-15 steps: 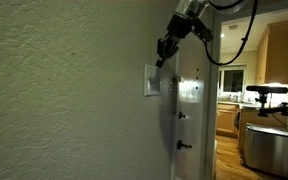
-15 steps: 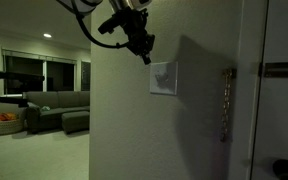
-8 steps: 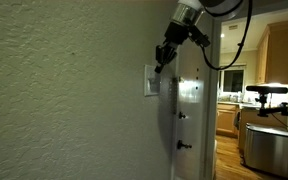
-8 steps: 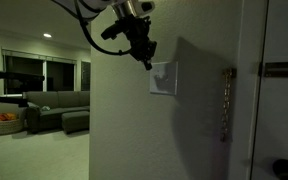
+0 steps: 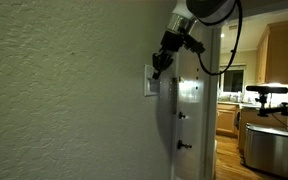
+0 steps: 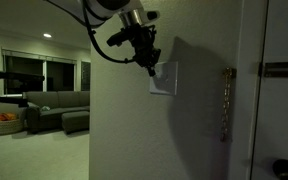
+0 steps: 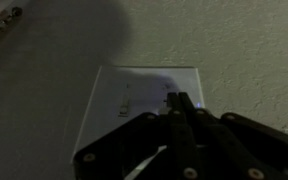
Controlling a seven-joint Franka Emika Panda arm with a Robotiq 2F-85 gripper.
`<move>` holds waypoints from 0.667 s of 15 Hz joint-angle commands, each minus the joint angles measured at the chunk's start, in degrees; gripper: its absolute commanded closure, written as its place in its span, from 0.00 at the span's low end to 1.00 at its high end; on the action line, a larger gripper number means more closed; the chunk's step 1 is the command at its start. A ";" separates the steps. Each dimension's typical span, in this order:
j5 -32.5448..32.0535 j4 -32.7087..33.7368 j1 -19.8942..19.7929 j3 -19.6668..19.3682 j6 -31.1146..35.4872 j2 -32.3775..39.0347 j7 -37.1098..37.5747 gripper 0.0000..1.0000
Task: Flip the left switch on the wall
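A white switch plate [image 6: 165, 79] sits on the rough pale wall [image 6: 134, 130]; it also shows in an exterior view [image 5: 150, 83] and in the wrist view [image 7: 134, 100]. Its toggles are small; faint marks show on the plate in the wrist view, and the left switch can be told apart. My gripper [image 6: 151, 68] is shut, fingers together, with the tips at the plate's upper left corner. In an exterior view the tips [image 5: 155, 70] reach the plate's top edge. In the wrist view the shut fingers [image 7: 176, 100] lie over the plate's right part.
A white door [image 5: 191, 110] with metal latch hardware [image 6: 225, 100] stands beside the plate. A dim living room with a sofa [image 6: 54, 108] lies past the wall's edge. A kitchen with cabinets [image 5: 276, 55] shows through the doorway.
The gripper has moved down and in toward the plate; its tips went from clear of the plate to its upper edge.
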 commanded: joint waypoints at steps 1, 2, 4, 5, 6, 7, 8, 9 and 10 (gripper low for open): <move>-0.52 1.95 -0.16 -0.43 -1.54 0.43 -0.74 0.94; -0.51 2.17 -0.21 -0.49 -1.62 0.42 -0.78 0.94; -0.46 2.51 -0.30 -0.60 -1.52 0.36 -0.87 0.94; -0.44 2.72 -0.35 -0.66 -1.53 0.45 -0.86 0.94; -0.30 2.80 -0.37 -0.71 -1.49 0.56 -1.00 0.94; -0.20 2.73 -0.35 -0.74 -1.21 0.68 -1.27 0.94; -0.19 2.75 -0.32 -0.75 -1.15 0.85 -1.40 0.94; -0.34 2.81 -0.30 -0.74 -1.27 1.05 -1.31 0.94; -0.25 2.89 -0.27 -0.72 -1.35 1.35 -1.34 0.94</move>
